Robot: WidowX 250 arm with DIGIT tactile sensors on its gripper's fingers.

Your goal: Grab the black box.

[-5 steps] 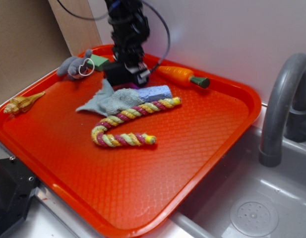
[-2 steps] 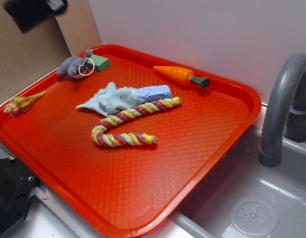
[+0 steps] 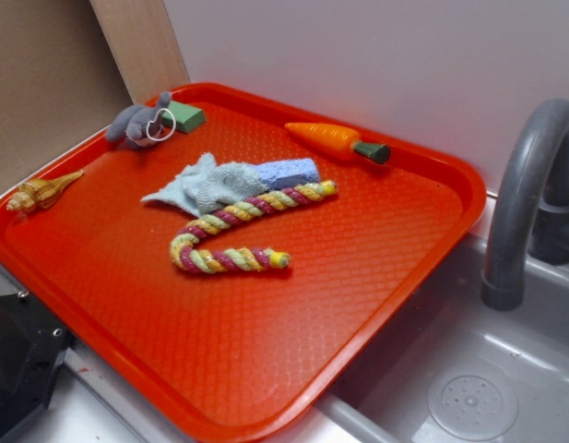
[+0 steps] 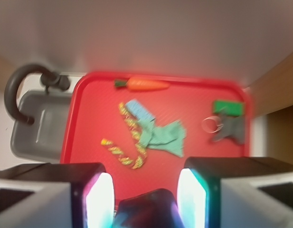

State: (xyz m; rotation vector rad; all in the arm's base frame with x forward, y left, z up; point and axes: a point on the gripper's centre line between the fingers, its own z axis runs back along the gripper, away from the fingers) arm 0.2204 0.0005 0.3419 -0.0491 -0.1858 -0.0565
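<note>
Black box (image 4: pixel 148 209) sits clamped btwn pincer (image 4: pixel 145 197) fingers, high above tray (image 4: pixel 198 156).

Nothing readable anywhere, honestly. No text, labels, brand marks or numbers in either view. The tray (image 3: pixel 422 240) is plain red with just a diamond texture, and the carrot (image 3: pixel 335 140), sponge (image 3: pixel 289 172) and green block (image 3: pixel 184 116) all have bare faces. The wall (image 3: pixel 376 65) behind is blank too. The wrist view is too blurry to make out any print.
</note>
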